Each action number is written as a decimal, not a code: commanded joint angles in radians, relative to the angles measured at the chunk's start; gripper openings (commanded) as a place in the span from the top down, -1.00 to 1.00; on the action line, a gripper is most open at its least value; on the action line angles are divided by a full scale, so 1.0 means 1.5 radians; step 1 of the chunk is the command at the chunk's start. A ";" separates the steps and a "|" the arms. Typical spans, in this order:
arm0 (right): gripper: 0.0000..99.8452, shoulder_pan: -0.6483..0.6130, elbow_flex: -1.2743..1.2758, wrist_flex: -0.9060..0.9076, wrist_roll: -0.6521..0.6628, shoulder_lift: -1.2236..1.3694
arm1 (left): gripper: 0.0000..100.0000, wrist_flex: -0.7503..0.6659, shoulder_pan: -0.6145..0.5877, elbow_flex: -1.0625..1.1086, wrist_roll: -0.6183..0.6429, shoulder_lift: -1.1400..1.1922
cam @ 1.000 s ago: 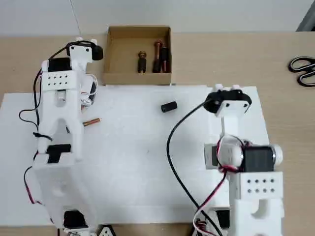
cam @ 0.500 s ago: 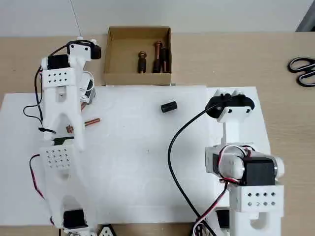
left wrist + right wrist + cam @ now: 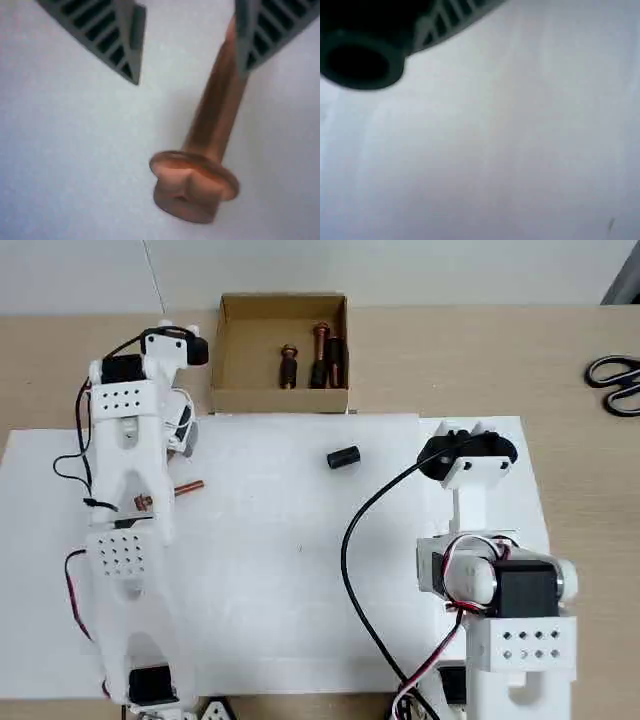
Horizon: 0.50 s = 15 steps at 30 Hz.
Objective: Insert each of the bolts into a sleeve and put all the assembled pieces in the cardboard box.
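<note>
Bolt pick-up looks in hand: the copper bolt (image 3: 212, 125) lies on the white sheet (image 3: 300, 570) at the high view's mid-left, hard by one jaw of the released left gripper (image 3: 189, 72), which must next centre and clench.

Copper bolt (image 3: 206, 140), black sleeve (image 3: 343, 457)

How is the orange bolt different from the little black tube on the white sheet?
The bolt is copper-coloured; the sleeve is black. The bolt is long and thin with a wide head; the sleeve is short and stubby. The bolt lies under the open left gripper; the sleeve lies on its own. Both rest on the white sheet, outside the cardboard box.
</note>
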 commanded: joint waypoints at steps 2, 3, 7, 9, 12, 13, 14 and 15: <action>0.99 0.007 -0.003 -0.013 0.007 -0.009 | 0.75 -0.018 0.000 -0.027 -0.004 0.007; 0.99 0.007 -0.003 -0.013 0.007 -0.009 | 0.75 -0.020 0.000 -0.027 -0.004 0.010; 0.99 0.007 -0.003 -0.013 0.007 -0.009 | 0.75 -0.037 0.001 -0.028 -0.006 0.019; 0.99 0.007 -0.003 -0.013 0.007 -0.009 | 0.75 -0.038 0.001 -0.028 -0.007 0.015; 0.99 0.007 -0.003 -0.013 0.007 -0.009 | 0.75 -0.031 0.004 -0.042 -0.009 0.012; 0.99 0.007 -0.003 -0.013 0.007 -0.009 | 0.75 -0.028 0.003 -0.049 -0.016 0.014; 0.99 0.007 -0.003 -0.013 0.007 -0.009 | 0.75 -0.028 0.003 -0.054 -0.024 0.018; 0.99 0.007 -0.003 -0.013 0.007 -0.009 | 0.75 -0.028 0.003 -0.058 -0.028 0.024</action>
